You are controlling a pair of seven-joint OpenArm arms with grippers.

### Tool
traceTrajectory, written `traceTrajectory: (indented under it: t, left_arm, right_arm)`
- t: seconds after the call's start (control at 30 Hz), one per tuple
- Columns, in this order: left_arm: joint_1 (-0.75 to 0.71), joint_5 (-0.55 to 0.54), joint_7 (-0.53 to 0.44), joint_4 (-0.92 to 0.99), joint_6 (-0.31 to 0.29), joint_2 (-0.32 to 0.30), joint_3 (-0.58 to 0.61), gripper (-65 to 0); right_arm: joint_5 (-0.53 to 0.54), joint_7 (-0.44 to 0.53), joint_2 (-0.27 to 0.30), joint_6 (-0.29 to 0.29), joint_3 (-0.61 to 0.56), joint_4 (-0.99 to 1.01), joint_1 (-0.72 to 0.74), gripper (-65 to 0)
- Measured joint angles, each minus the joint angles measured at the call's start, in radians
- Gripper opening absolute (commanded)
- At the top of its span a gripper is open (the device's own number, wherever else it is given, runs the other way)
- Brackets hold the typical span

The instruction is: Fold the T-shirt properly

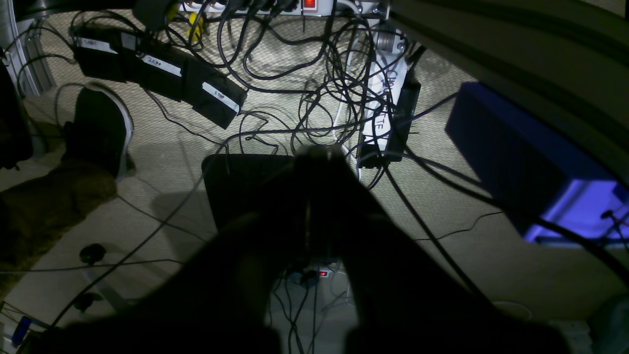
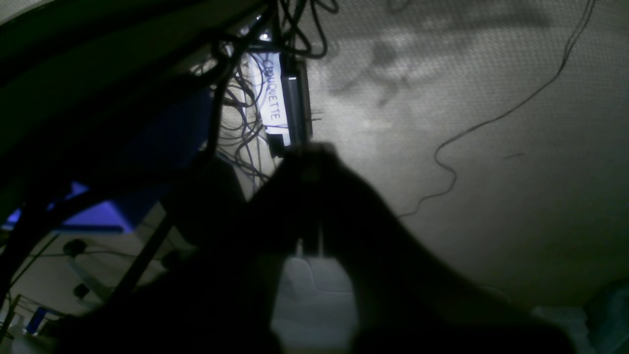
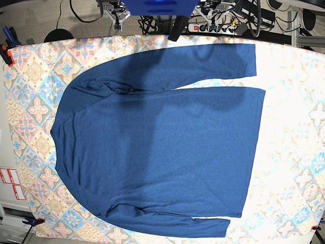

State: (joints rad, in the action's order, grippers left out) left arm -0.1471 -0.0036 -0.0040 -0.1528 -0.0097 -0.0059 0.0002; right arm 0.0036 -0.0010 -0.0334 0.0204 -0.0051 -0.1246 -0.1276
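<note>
The T-shirt [image 3: 162, 147] lies spread flat across the pastel patterned tablecloth [image 3: 289, 168], filling most of the middle of the base view, its neck end toward the left edge, hem toward the right, one long sleeve running along the top of the frame and the other along the bottom. I take it to be laid out like this so every edge can be reached before the first fold; nothing is folded yet. Neither arm is over the cloth in that overhead picture, so both seem parked off the table. The wrist views bear that out: they show no shirt at all, only floor. The left gripper [image 1: 314, 157] sits as a dark shape in mid-frame, its jaws pressed together on nothing, above a tangle of black cables [image 1: 314, 73] and labelled black boxes [image 1: 162, 73] at upper left. The right gripper [image 2: 309, 152] is likewise closed and empty, over bare carpet with one thin wire [image 2: 471, 128] trailing across the right half.
</note>
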Motion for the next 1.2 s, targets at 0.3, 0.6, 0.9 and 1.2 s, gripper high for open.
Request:
traceTrajectory:
  t: [0.3,0.6,0.9,1.2]
  left_arm:
    - [-0.014,0.0,0.0,-0.003,0.003,-0.011,0.0,-65.0]
    - [-0.015,0.0,0.0,-0.003,0.003,-0.031,0.0,-65.0]
    - [-0.014,0.0,-0.001,-0.003,0.003,-0.036,0.0,-65.0]
    - [-0.038,0.0,-0.004,-0.005,0.003,-0.037,0.0,-65.0]
  right_arm:
    - [0.0,0.0,0.0,0.0,0.0,0.0,0.0,-64.7]
    - [0.0,0.0,0.014,-0.003,0.0,0.0,0.0,-64.7]
    - [0.0,0.0,0.034,0.0,0.0,0.0,0.0,-64.7]
    - [-0.001,-0.001,0.071,-0.003,-0.002,0.0,0.0,-64.7]
